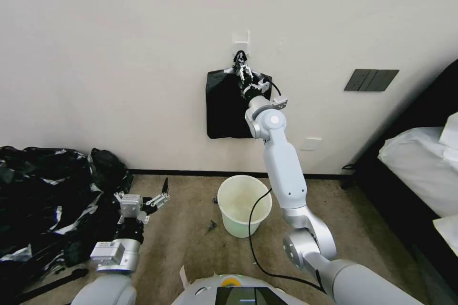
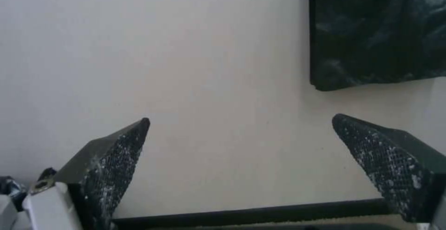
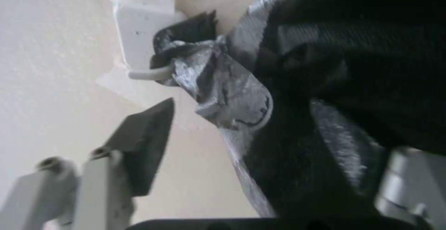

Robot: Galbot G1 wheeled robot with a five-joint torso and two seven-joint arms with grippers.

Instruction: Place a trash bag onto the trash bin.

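Note:
The trash bin (image 1: 234,219), a small round white bucket, stands on the carpet by the wall. Above it a flat stack of black bags (image 1: 224,105) hangs from a white wall hook (image 1: 241,44). I cannot tell a single trash bag apart from that stack. My right gripper (image 1: 243,67) is raised to the stack's top, just under the hook. In the right wrist view it is open, one finger (image 3: 141,143) beside the crumpled grey-sheened plastic (image 3: 223,83) on the hook and black plastic between the jaws. My left gripper (image 1: 164,190) hangs low and open, left of the bin, holding nothing.
A big heap of black plastic (image 1: 43,200) fills the floor at the left. A bed (image 1: 420,162) lies at the right. A dark wall plate (image 1: 371,80) and a socket (image 1: 313,143) sit on the wall. The left wrist view shows the stack's lower corner (image 2: 376,31).

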